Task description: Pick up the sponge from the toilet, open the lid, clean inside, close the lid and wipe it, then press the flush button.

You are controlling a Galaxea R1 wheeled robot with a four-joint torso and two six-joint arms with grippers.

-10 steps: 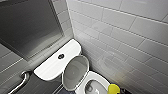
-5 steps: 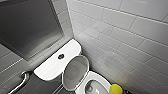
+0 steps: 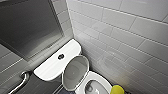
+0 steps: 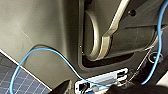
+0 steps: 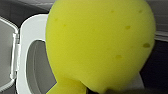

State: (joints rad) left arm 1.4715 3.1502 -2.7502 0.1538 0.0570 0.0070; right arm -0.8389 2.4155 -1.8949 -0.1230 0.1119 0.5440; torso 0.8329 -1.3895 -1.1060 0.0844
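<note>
The white toilet point(image 3: 100, 79) stands in the corner with its lid point(image 3: 75, 72) raised against the tank, baring the seat and bowl. The dark round flush button point(image 3: 60, 56) sits in the middle of the tank top. The yellow sponge point(image 3: 117, 89) hovers at the bowl's right side. In the right wrist view the sponge point(image 5: 100, 45) looms large and is pinched at its base, with my right gripper shut on it. Behind it lie the seat point(image 5: 27, 32) and the upright lid point(image 5: 6, 50). My left gripper point(image 4: 97, 90) stands open beside my own body, holding nothing.
A white tiled wall point(image 3: 125, 37) runs close along the toilet's right. A grey steel panel point(image 3: 27, 27) fills the wall behind the tank. A metal grab bar point(image 3: 21, 80) sits low on the left. A blue cable point(image 4: 42, 51) loops past the left wrist.
</note>
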